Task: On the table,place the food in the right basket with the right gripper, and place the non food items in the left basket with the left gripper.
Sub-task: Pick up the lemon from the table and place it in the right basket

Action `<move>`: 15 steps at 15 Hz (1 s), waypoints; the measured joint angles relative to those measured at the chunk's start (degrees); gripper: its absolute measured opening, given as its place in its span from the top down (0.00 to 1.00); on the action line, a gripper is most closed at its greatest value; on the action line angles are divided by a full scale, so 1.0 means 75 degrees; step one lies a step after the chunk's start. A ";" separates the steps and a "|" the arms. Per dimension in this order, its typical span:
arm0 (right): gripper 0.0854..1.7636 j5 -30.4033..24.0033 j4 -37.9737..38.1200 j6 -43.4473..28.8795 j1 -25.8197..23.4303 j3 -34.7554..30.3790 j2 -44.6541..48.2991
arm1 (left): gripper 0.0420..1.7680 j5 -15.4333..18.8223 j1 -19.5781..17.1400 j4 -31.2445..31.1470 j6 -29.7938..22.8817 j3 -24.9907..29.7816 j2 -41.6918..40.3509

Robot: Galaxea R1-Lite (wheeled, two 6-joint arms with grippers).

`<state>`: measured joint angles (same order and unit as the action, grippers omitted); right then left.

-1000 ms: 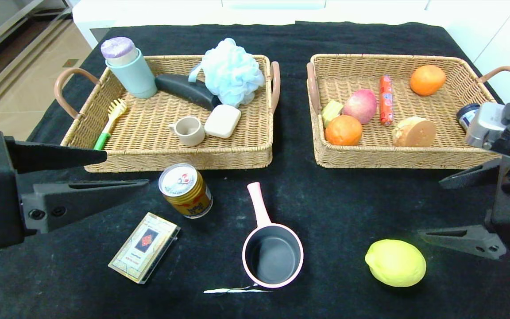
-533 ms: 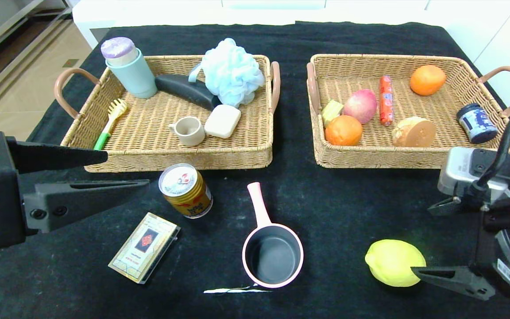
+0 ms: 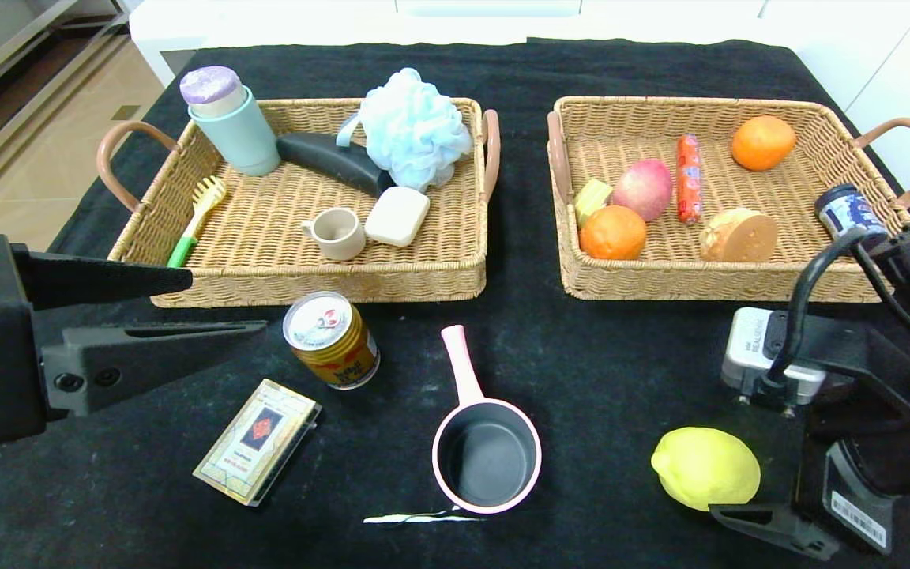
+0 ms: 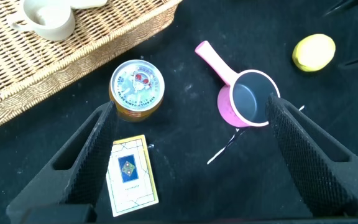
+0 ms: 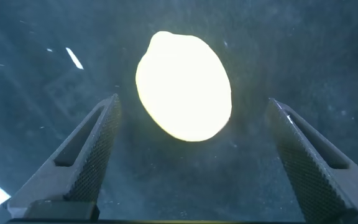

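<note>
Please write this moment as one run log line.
right gripper: open, above lemon | left gripper: open, idle | can, card box, saucepan: on table

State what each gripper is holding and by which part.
Nothing is held. The right gripper is open, its fingers flanking the lemon without touching; the left gripper hangs open.

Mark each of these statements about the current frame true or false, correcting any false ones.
1. The lemon lies on the table, not in a basket. True.
2. The right gripper is shut on the lemon. False: its fingers stand open on either side of the lemon, not touching it.
3. The gold can stands on the cloth in front of the left basket. True.
4. The pink saucepan is in the left basket. False: it sits on the table.
5. The left gripper holds the card box. False: it is open and holds nothing.
</note>
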<state>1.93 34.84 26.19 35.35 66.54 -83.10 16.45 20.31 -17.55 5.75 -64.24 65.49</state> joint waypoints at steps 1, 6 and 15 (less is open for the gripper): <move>0.04 0.0029 -0.0008 -0.0005 0.0015 0.0000 -0.0081 | 0.03 0.0000 0.0000 -0.0003 0.0003 0.0000 0.0000; 0.04 0.0206 -0.0029 -0.0023 0.0060 0.0003 -0.0478 | 0.03 -0.0003 -0.0003 0.0000 0.0003 0.0000 0.0000; 0.04 0.0280 -0.0629 -0.0070 0.0112 -0.0117 -0.1032 | 0.03 0.0000 -0.0008 0.0000 0.0000 0.0000 0.0000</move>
<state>4.02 30.12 25.66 36.19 65.66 -90.84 16.45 20.25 -17.55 5.75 -64.24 65.49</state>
